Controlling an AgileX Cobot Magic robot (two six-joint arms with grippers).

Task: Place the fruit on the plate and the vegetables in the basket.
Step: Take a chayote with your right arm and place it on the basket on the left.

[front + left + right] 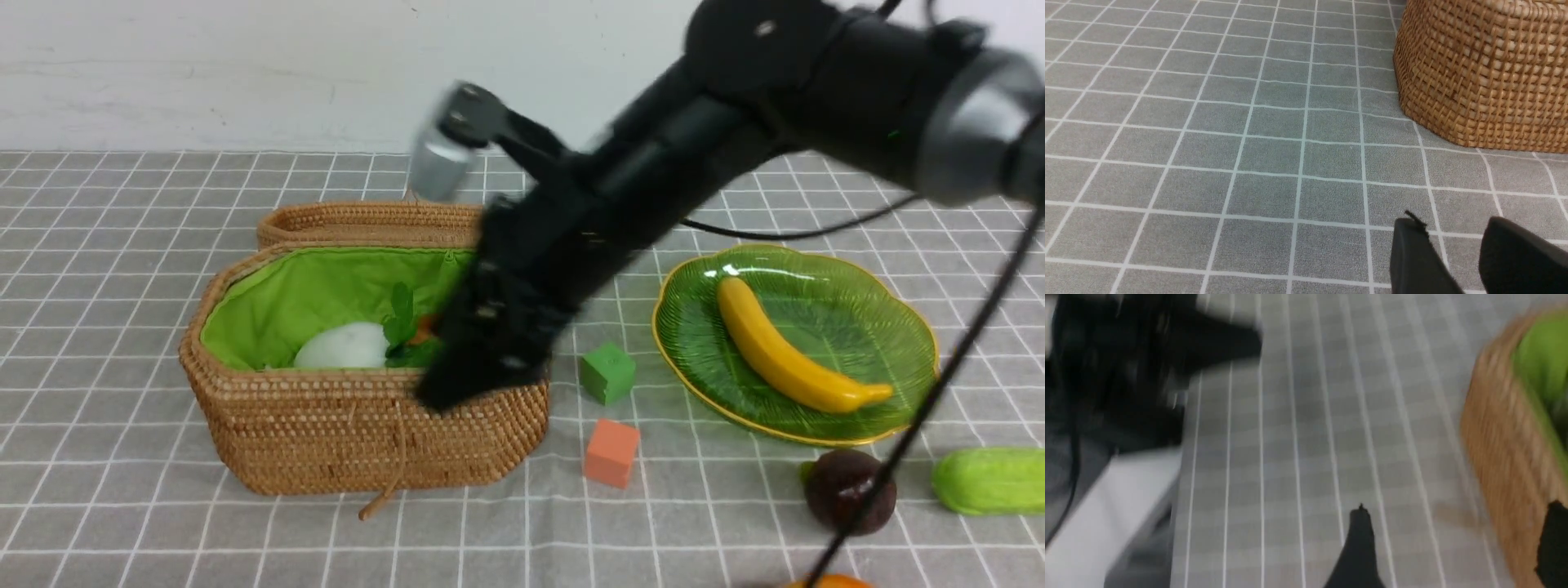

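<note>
The woven basket (359, 433) with green lining holds a white radish (341, 346) with green leaves and a bit of something orange (423, 329). My right arm reaches across it, blurred. My right gripper (445, 392) hangs at the basket's front right rim, and in the right wrist view the gripper (1457, 514) is open and empty beside the basket wall (1498, 457). A banana (788, 351) lies on the green plate (898, 327). In front of the plate sit a maroon fruit (849, 490), a light green gourd (992, 480) and an orange fruit (829, 581) at the frame edge. My left gripper (1451, 222) is open over bare cloth near the basket (1486, 73).
A green cube (606, 373) and an orange cube (611, 453) lie between basket and plate. The basket's lid (367, 222) lies open behind it. A black cable (922, 425) crosses in front of the plate. Blurred dark robot parts (1126, 355) fill one corner of the right wrist view.
</note>
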